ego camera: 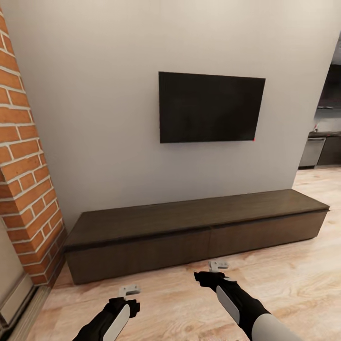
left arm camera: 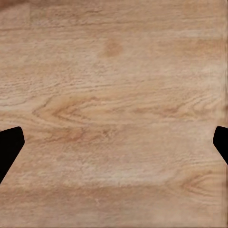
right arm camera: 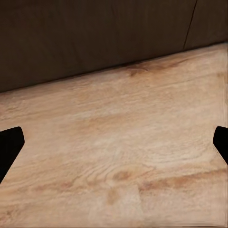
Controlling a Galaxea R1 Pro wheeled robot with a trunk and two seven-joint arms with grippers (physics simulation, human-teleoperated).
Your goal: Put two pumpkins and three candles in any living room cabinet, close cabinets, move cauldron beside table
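two hands (ego camera: 129, 290) (ego camera: 218, 265) before one cabinet (ego camera: 189, 234)

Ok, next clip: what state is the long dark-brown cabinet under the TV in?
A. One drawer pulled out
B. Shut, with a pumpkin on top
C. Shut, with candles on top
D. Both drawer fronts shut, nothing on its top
D. In the head view the cabinet shows flush, closed fronts and a bare plank top beneath the TV; both end effectors, left and right, are open and empty over the wood floor.
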